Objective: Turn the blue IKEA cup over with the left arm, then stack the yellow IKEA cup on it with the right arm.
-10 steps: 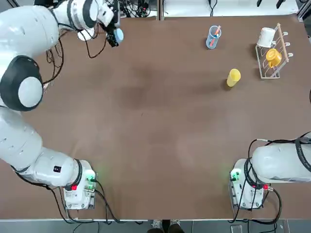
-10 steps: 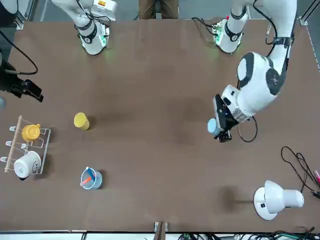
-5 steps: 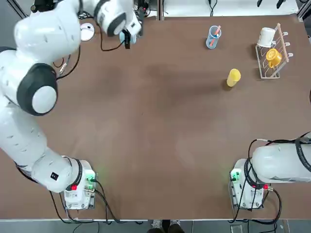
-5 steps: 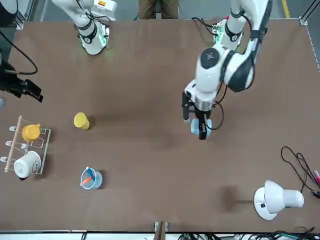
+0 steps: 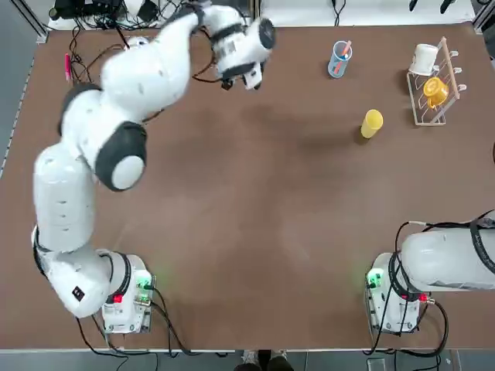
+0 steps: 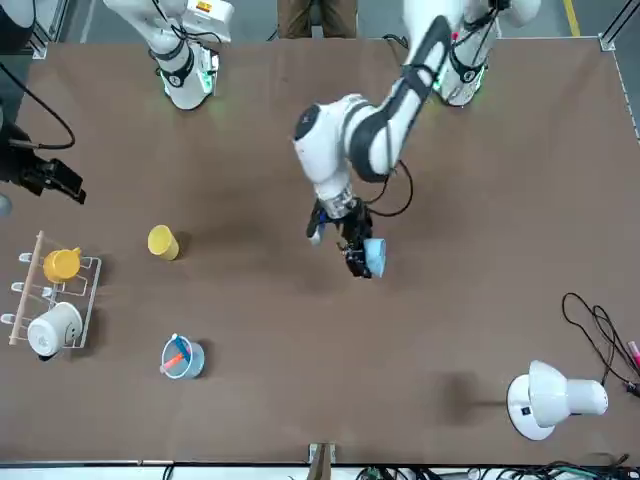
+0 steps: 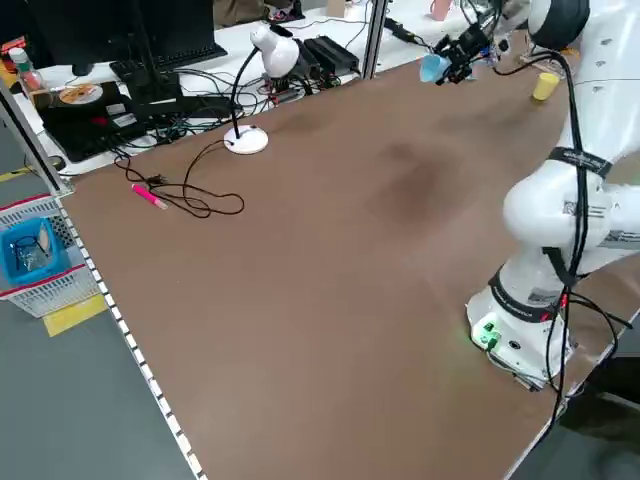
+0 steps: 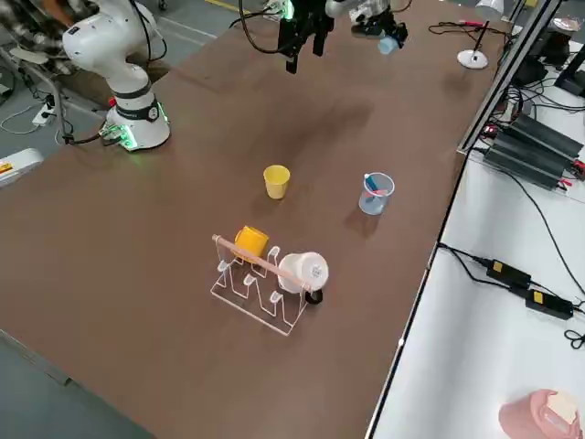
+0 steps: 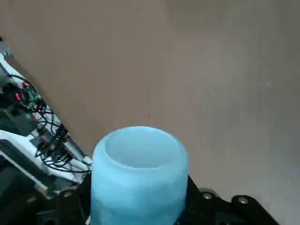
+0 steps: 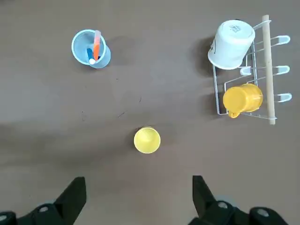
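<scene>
Our left fingers are closed on the blue cup, near the table's centre; which end is its mouth, we cannot tell. The yellow cup sits to its right, closer to our right fingers, wide apart and empty.

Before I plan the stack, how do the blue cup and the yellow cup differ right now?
Colour: the blue cup is pale blue, while the yellow cup is bright yellow.
Support: the blue cup is gripped in the left tool, off the table; the yellow cup stands on the table, ungripped.
Shared: neither shows a handle.
</scene>
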`<move>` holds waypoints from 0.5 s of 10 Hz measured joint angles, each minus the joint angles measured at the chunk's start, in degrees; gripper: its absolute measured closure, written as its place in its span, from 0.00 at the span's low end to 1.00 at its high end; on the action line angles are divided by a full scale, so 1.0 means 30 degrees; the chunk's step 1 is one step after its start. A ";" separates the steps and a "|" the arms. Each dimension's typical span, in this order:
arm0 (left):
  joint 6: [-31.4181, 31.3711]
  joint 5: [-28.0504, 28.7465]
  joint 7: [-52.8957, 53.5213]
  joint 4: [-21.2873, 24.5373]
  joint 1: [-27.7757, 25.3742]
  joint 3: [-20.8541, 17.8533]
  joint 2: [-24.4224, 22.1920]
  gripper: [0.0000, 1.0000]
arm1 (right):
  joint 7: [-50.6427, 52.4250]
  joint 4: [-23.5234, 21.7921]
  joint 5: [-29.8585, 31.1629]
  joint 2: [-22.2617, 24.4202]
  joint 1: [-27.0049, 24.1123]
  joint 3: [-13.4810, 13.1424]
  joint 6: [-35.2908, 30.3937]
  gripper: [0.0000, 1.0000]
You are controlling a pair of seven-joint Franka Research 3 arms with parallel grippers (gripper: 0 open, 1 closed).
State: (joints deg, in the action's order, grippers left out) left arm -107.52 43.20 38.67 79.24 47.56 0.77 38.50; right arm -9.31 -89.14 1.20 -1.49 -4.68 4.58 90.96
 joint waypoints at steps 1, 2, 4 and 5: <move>0.0084 0.0118 -0.0424 -0.0156 0.1934 -0.1680 0.0796 0.30 | 0.0002 0.0000 0.0000 0.0000 -0.0002 -0.0001 0.0000 0.00; 0.0214 0.0148 -0.0978 -0.0192 0.3942 -0.3434 0.1650 0.30 | 0.0002 0.0000 0.0000 0.0000 -0.0004 -0.0006 0.0000 0.00; 0.0892 0.0170 -0.1357 -0.0541 0.7081 -0.5977 0.3679 0.31 | 0.0003 -0.0001 0.0000 0.0000 -0.0003 0.0000 0.0000 0.00; 0.1396 0.0185 -0.1440 -0.0979 0.8000 -0.6466 0.4728 0.33 | 0.0004 -0.0002 0.0000 0.0000 -0.0003 0.0001 -0.0002 0.00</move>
State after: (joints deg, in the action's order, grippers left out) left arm -103.34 43.76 34.35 76.30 71.56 -18.62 52.68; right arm -9.30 -89.15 1.20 -1.49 -4.69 4.58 90.96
